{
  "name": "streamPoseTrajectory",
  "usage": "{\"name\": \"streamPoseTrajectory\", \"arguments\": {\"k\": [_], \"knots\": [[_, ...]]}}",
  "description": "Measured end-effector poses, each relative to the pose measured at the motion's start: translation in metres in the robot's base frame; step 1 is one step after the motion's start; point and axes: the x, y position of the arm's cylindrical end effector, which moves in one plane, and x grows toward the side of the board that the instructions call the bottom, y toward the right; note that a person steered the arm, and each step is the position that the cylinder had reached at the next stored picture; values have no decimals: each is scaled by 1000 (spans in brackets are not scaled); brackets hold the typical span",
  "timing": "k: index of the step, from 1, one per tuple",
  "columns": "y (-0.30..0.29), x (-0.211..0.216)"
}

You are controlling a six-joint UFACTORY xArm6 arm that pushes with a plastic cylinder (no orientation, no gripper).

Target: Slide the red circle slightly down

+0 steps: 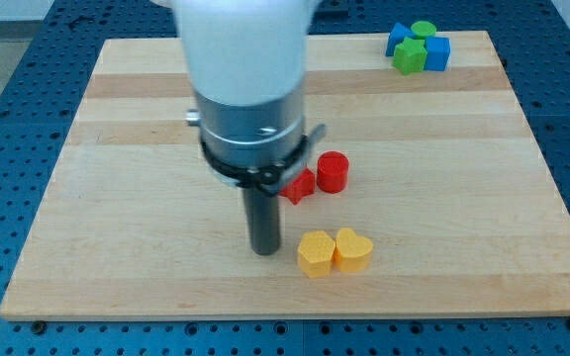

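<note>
Wooden counter point(117, 119) seen resting on blue perforated base point(8, 99). Second red block point(298, 186), shape unclear, partly hidden, found near counter's middle. Yellow hexagon-like block point(315, 254) and yellow heart point(353, 250) placed touching, side by side, toward view's bottom. At view's top right, cluster seen: green cylinder point(423, 30), green block point(409, 56), blue blocks point(437, 52), all packed together.

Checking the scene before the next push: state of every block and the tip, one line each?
red circle: upright on the board, beside the other red block.
red block: partly hidden behind the arm, shape unclear.
yellow hexagon: flat, touching the yellow heart.
yellow heart: flat, at the hexagon's right.
blue and green cluster: packed together at the view's top right.
my tip: on the board, below-left of the red circle, not touching it.
</note>
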Motion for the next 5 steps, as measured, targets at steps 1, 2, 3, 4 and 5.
{"name": "streamPoseTrajectory", "arguments": {"k": [1, 2, 3, 4, 5], "knots": [[-23, -45], [-24, -105], [7, -143], [83, -146], [102, -139]]}}
